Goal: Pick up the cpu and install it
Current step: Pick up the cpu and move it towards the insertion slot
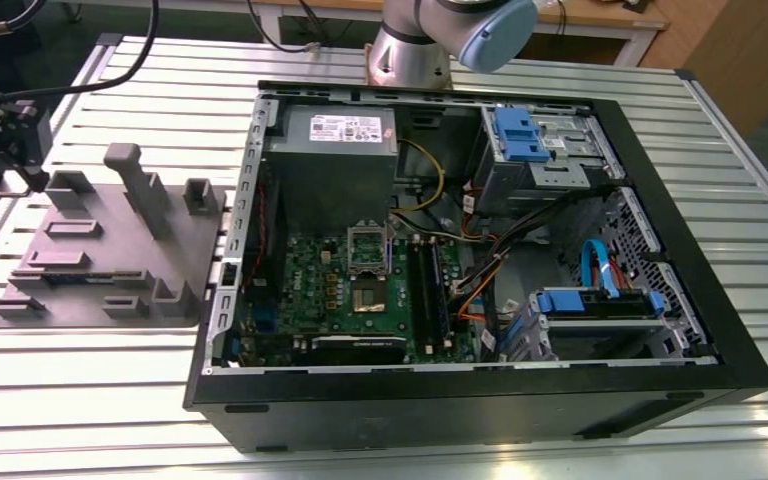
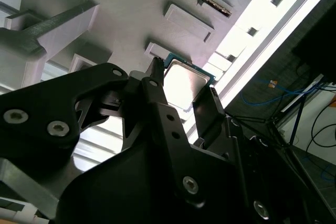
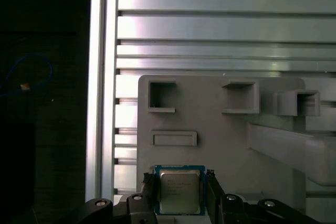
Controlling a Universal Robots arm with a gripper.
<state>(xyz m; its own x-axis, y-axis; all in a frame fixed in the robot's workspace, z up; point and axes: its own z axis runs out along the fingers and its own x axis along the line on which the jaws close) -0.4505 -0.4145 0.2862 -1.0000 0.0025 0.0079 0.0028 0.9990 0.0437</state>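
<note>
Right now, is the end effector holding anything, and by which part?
Yes: the end effector holds the cpu by two opposite edges, above the grey fixture.

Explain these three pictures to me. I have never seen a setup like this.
This is a robot arm with a gripper working at a slatted metal table. The exterior view looks at the whole scene from off the arm: an open computer case with its green circuit board, and on the exterior view's left a grey parts tray. Both wrist views come from cameras riding on the arm. They show the gripper holding the small square silvery chip above that tray.
</note>
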